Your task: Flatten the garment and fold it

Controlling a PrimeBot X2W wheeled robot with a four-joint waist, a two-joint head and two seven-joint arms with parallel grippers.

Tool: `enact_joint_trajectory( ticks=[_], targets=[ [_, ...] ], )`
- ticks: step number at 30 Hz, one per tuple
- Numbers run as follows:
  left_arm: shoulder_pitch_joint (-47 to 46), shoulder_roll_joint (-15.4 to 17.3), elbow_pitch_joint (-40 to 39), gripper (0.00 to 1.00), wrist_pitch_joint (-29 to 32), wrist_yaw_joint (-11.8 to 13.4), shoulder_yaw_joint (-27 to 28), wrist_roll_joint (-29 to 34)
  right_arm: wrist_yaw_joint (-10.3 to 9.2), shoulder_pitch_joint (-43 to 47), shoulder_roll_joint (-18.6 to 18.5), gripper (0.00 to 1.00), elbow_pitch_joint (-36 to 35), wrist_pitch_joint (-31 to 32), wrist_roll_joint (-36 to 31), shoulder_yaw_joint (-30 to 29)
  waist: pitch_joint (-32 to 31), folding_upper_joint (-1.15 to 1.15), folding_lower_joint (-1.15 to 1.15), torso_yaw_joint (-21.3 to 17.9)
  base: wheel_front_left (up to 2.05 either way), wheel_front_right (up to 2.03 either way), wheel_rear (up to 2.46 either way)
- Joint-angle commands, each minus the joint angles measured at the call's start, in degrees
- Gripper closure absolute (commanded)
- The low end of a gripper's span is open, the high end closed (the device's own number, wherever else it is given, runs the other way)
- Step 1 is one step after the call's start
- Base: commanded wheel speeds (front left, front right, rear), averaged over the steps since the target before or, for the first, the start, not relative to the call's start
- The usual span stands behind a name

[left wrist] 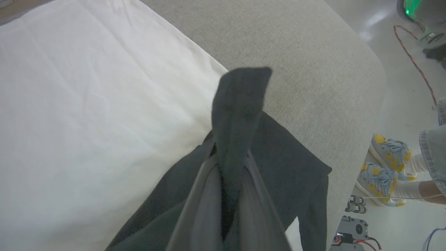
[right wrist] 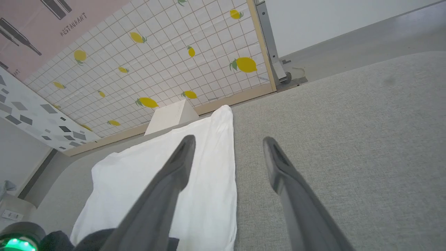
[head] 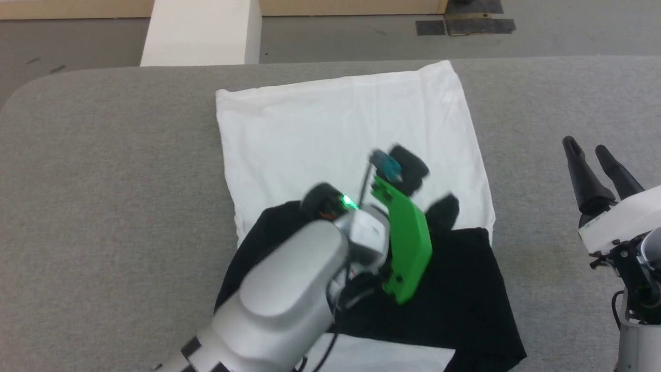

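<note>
The garment (head: 351, 129) lies spread on the grey table (head: 103, 181), its white body toward the far edge and its black sleeves (head: 465, 294) nearer me. No chest print is visible. My left gripper (head: 441, 212) hovers over the right black sleeve. In the left wrist view my left gripper (left wrist: 231, 157) is shut on a strip of black sleeve fabric (left wrist: 240, 101) that sticks up past the fingers, with the white body (left wrist: 87, 104) beside it. My right gripper (head: 586, 147) stands open over bare table to the garment's right; its wrist view shows the right gripper (right wrist: 229, 141) empty beside the garment (right wrist: 209, 174).
A white block (head: 201, 31) stands on the floor beyond the table's far edge. A person's feet in yellow-and-grey shoes (left wrist: 383, 164) stand by the rounded table corner (left wrist: 369, 62), with cables (left wrist: 414, 62) on the floor. A lemon-patterned wall panel (right wrist: 174, 52) rises behind.
</note>
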Motion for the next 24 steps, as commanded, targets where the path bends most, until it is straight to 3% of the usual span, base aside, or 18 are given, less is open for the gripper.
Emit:
enact_joint_trajectory(
  ticks=[1,10,11,12,18,24],
  targets=[
    [0.9,-0.2,0.6,1.0,-0.4,0.0,-1.7,-0.5,-0.06,0.8,0.0,0.0,0.2,-0.4,0.2,0.1,0.4,0.0,0.0,-1.0,0.0,0.0,0.0],
    [2.5,-0.2,5.6,1.0,0.3,0.2,-13.6,-2.4,-0.06,0.8,0.0,0.0,0.8,-1.1,0.3,-0.1,0.5,0.0,0.0,-1.6,0.0,0.0,0.0],
    [2.6,-0.2,5.9,0.33,0.6,0.2,-14.3,-3.1,-0.06,0.8,0.0,0.0,0.9,-1.1,0.4,0.0,0.3,0.0,0.0,-1.6,0.0,0.0,0.0],
    [2.7,-0.2,6.0,0.0,0.7,0.2,-14.6,-3.9,-0.06,0.8,0.0,0.0,1.0,-1.2,0.5,0.0,0.2,0.0,0.0,-1.5,0.0,0.0,0.0],
    [1.7,-0.2,5.0,0.0,3.3,0.4,-14.7,-10.4,-0.06,1.4,0.0,0.0,2.3,-1.7,0.6,-0.1,-2.2,0.0,0.0,-0.4,0.0,0.0,0.0],
    [-0.4,-0.2,0.8,0.0,0.6,2.1,-5.8,-19.8,-0.06,2.5,0.0,0.0,2.7,-1.5,0.5,-0.6,-5.1,0.0,0.0,1.0,0.0,0.0,0.0]
  ],
)
